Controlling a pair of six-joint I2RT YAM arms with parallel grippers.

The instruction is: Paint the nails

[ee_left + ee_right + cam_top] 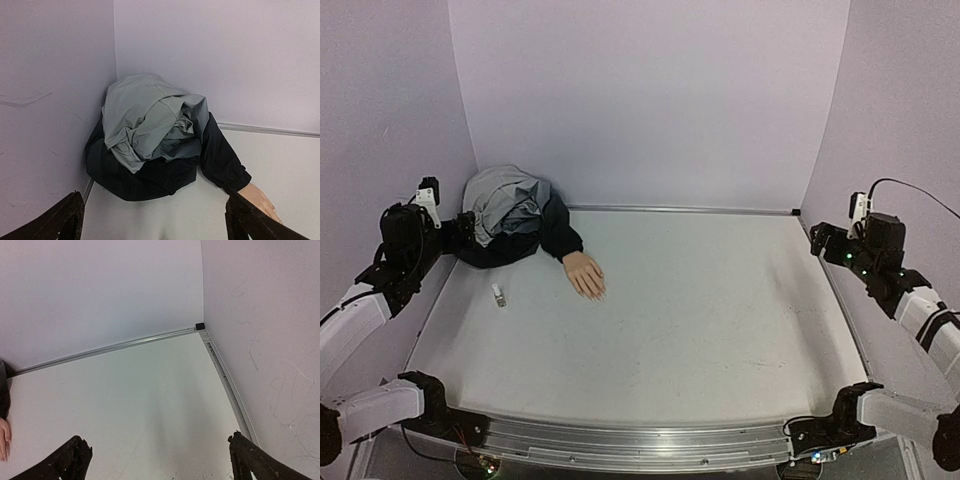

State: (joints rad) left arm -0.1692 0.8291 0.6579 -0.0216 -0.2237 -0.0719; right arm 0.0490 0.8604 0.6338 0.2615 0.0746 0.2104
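Top external: nails [597, 294] lie nearer the left hand [460, 226].
The mannequin hand [584, 272] points toward the near counter [720, 330] edge; left hand gapes empty to its left, right hand [817, 240], also open, well apart rightward.

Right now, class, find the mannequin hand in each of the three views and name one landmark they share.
Top external: the mannequin hand lies left of centre, at the dark sleeve's end.
Left wrist: bottom right corner, partly cut off.
Right wrist: at the left edge, low, mostly cut off.
Shared landmark: the metal rail along the back wall's foot.
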